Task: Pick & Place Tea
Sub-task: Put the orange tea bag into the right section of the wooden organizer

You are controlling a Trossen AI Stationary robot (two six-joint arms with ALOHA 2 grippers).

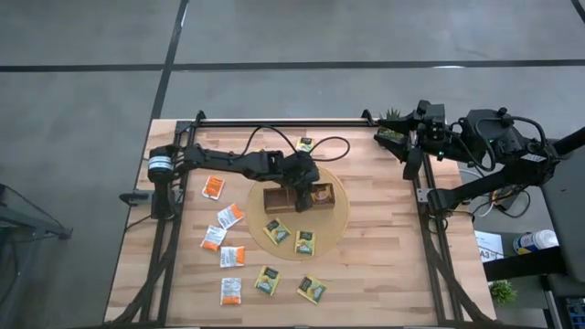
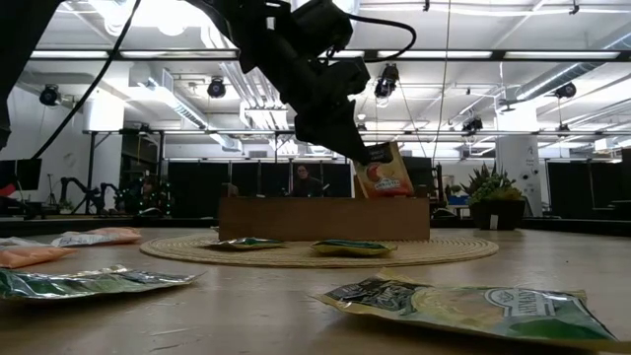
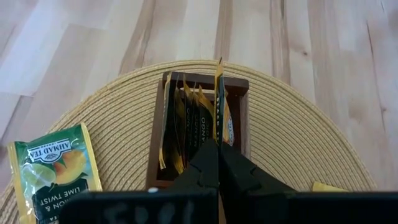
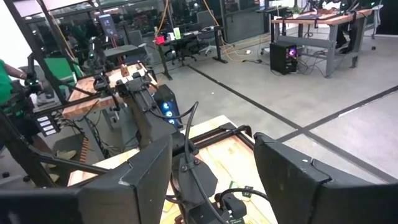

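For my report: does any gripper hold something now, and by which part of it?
The left gripper is shut on a yellow tea sachet, pinching its upper edge above the wooden tray. The right gripper is open and holds nothing.

The wooden tray (image 1: 291, 198) stands on the round woven mat (image 1: 335, 225) in the middle of the table (image 1: 384, 265). My left gripper (image 1: 314, 195) is above the tray's right part, closed on a sachet (image 2: 385, 175) that stands upright over it. More sachets (image 3: 186, 121) stand inside this compartment. Two sachets (image 1: 291, 237) lie on the mat before the tray. Other sachets (image 1: 224, 228) lie on the table left of the mat, and two (image 1: 289, 284) before it. My right gripper (image 1: 395, 134) waits at the far right corner.
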